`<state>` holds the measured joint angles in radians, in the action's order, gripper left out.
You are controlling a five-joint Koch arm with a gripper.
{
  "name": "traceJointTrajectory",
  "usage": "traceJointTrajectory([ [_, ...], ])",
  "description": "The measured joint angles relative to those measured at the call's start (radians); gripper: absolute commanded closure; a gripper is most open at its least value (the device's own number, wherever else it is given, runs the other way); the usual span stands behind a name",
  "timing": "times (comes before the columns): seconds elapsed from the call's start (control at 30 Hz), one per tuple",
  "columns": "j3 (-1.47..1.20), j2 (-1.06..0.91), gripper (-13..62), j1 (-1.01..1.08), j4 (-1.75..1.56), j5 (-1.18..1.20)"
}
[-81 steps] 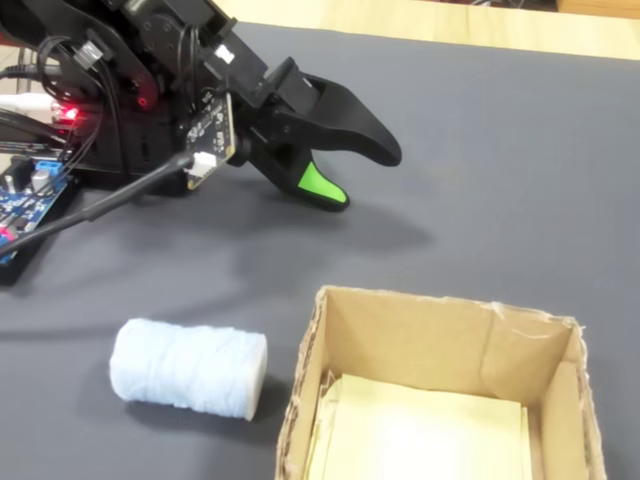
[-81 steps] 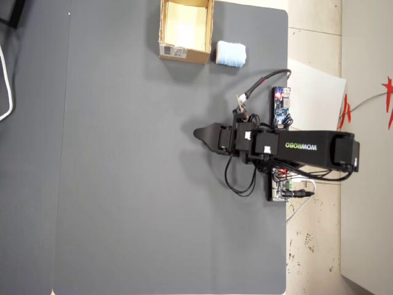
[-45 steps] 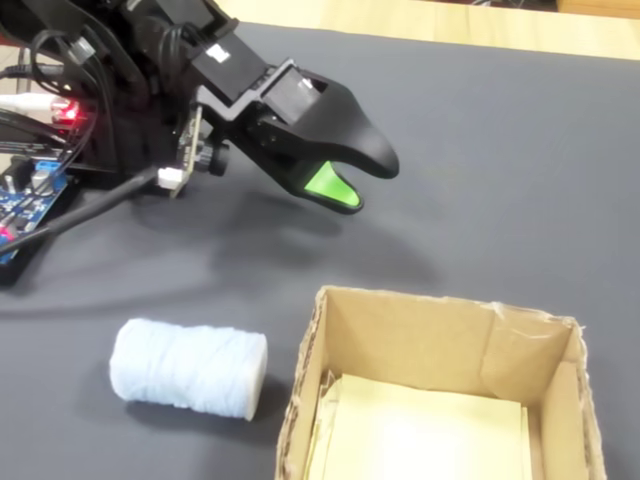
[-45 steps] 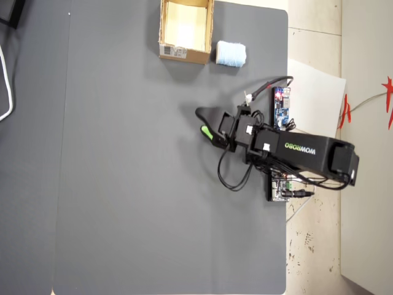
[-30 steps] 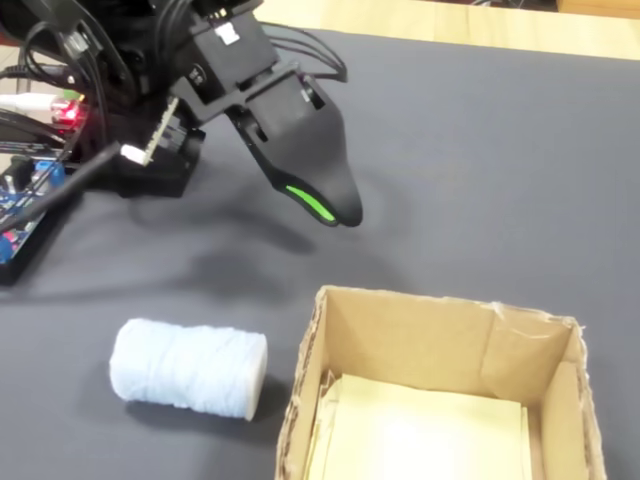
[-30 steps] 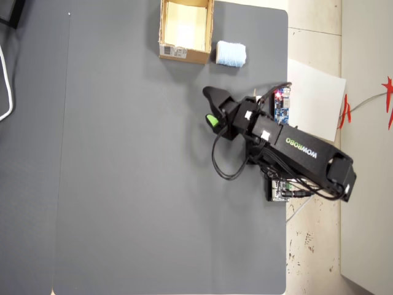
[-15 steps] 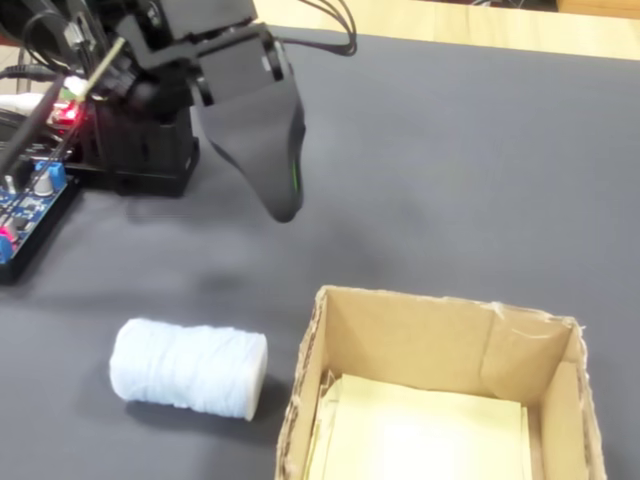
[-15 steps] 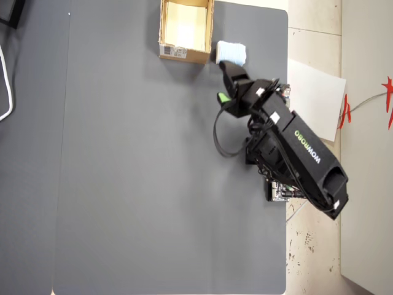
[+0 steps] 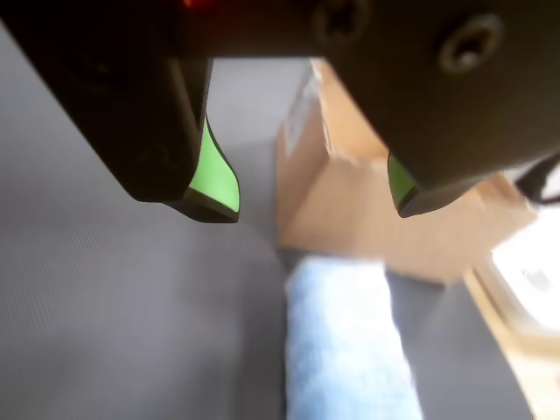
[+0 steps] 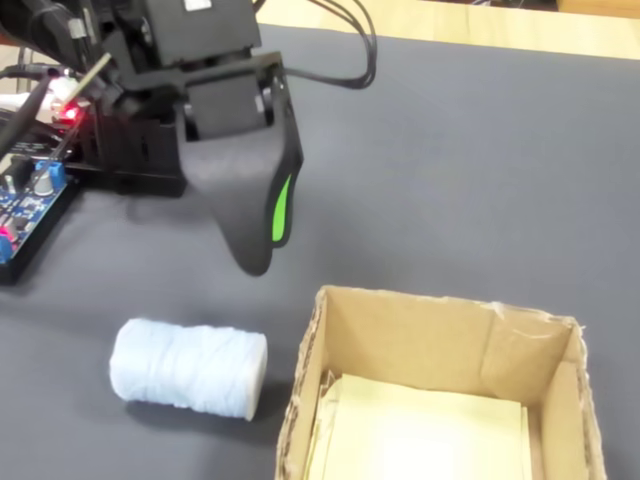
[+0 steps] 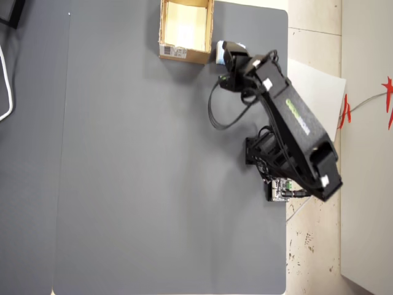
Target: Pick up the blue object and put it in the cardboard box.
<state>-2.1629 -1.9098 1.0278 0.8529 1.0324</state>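
Note:
The blue object (image 10: 188, 367) is a pale blue rolled cloth lying on its side on the dark grey mat, just left of the cardboard box (image 10: 430, 300) in the fixed view. In the wrist view the blue object (image 9: 346, 341) lies below the jaws, with the cardboard box (image 9: 385, 219) behind it. My gripper (image 9: 311, 201) is open, its green pads wide apart with nothing between them. It hangs above the mat in the fixed view, the gripper (image 10: 262, 245) up and right of the roll. In the overhead view the gripper (image 11: 227, 52) hides most of the blue object (image 11: 219, 51) beside the box (image 11: 184, 54).
A blue circuit board (image 10: 30, 200) and the arm's base (image 10: 130, 150) stand at the left of the fixed view, with cables (image 10: 350, 50) behind. The box holds a pale sheet (image 10: 420, 430). The mat's right edge (image 11: 287, 123) runs close to the arm.

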Motion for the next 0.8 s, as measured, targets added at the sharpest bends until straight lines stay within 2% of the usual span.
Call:
traceJointTrajectory([
  [0.3, 0.037, 0.212, 16.4, 0.141, 0.008, 0.118],
  [0.53, 0.100, 0.319, 16.7, 0.153, -0.020, 0.146],
  [0.7, 0.118, 0.371, 20.1, 0.158, -0.057, 0.153],
  [0.8, 0.112, 0.391, 28.1, 0.161, -0.055, 0.164],
])
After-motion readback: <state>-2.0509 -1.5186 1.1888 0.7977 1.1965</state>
